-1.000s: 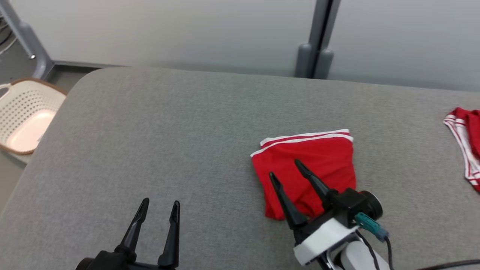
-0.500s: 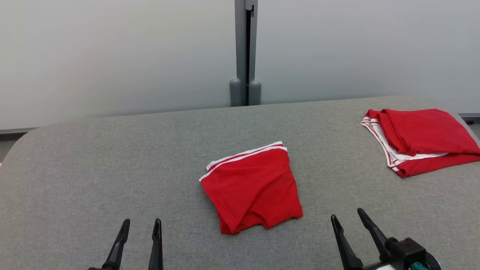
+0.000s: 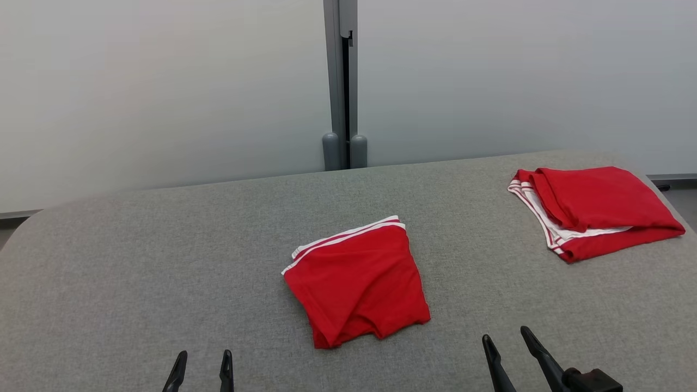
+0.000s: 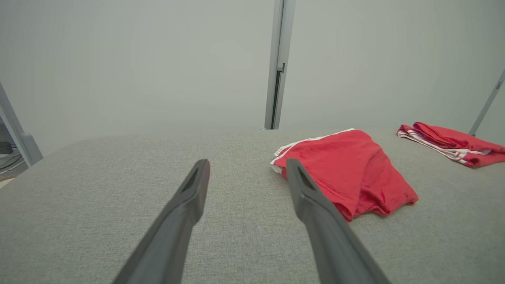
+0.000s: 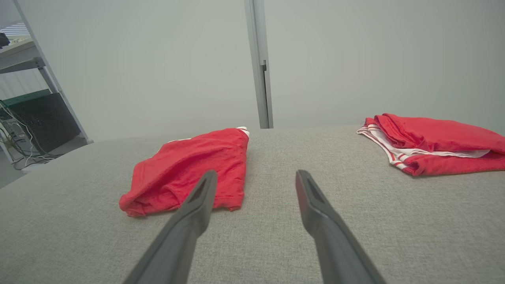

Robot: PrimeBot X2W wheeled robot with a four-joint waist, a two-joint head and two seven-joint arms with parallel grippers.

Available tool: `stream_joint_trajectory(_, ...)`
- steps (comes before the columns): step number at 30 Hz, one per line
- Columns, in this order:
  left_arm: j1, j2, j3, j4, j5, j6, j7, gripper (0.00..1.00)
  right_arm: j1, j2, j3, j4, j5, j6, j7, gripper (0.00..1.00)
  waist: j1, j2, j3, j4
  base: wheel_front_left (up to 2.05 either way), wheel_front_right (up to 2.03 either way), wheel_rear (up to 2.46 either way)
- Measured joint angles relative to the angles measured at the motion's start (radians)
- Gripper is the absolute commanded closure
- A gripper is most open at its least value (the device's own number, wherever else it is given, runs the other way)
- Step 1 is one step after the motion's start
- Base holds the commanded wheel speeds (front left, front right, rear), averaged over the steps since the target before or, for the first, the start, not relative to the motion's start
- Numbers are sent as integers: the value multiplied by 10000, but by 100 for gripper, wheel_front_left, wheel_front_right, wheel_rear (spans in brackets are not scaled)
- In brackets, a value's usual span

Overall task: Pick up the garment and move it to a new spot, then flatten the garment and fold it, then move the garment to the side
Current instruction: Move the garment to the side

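1. Two red garments lie on the grey bench (image 3: pixel 136 261). We record the folded garment (image 3: pixel 356 283) near the middle of the surface. It is in a compact, roughly square fold, with its white-striped band along the far edge and a few loose creases at the near corner.
2. We note the second garment (image 3: pixel 593 209), red with white trim, folded and resting near the far right corner of the bench, well apart from the first.
3. We find the left claw (image 3: pixel 204 355) at the lower left of the head view, over the near part of the bench. Its fingers are spread wide and it holds nothing. It stands to the left of the folded garment and clear of it.
4. We find the right claw (image 3: pixel 505 334) at the lower right of the head view, fingers likewise spread wide and empty. It stands nearer than the folded garment and to its right, without contact.
5. In the right wrist view, the folded garment lies ahead to the left, partly behind one finger. The second garment lies ahead to the right.
6. Neither claw's fingertips touch the bench surface.
7. Behind the bench we observe a pale wall (image 3: pixel 163 81) with a grey vertical post (image 3: pixel 340 81) at its middle.
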Motion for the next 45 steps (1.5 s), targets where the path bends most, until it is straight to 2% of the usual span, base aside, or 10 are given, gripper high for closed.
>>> stream_joint_trajectory(16,-11,2,-52,102,201,77,0,0,-54,86,-125,113,73,0,0,0,0,0,122,452,0,0,0)
stream_joint_trajectory(21,-110,0,-157,278,196,-127,0,0,-1005,272,-52,949,1068,0,-4,0,0,0,488,752,0,0,0)
stream_joint_trajectory(27,-358,-2,-360,556,107,-529,0,0,-3113,-314,1400,3266,2738,0,29,0,0,0,1061,1237,0,0,0)
stream_joint_trajectory(28,-358,-2,-360,556,107,-529,0,0,-3113,-314,1400,3266,2738,0,29,0,0,0,1061,1237,0,0,0)
stream_joint_trajectory(29,-615,2,-387,552,94,-593,0,0,-4007,-577,1944,3837,3363,0,249,0,0,0,1367,1383,0,0,0)
stream_joint_trajectory(41,-1705,2,-589,487,-159,-894,0,0,-6938,-1484,3791,5568,5754,0,1933,0,0,0,3140,2232,0,0,0)
stream_joint_trajectory(42,-1766,4,-581,485,-161,-895,0,0,-7046,-1488,3877,5595,5963,0,1998,4,0,0,3268,2297,0,0,0)
stream_joint_trajectory(43,-1833,0,-560,483,-165,-907,0,0,-7178,-1498,3965,5605,6132,-2,1983,58,0,0,3390,2354,0,0,0)
stream_joint_trajectory(44,-1911,0,-533,477,-163,-909,0,0,-7320,-1517,4054,5616,6278,0,1919,100,0,0,3500,2399,0,0,0)
stream_joint_trajectory(45,-1956,6,-500,453,-159,-909,0,0,-7450,-1546,4199,5590,6355,-2,1866,100,0,0,3603,2430,0,0,0)
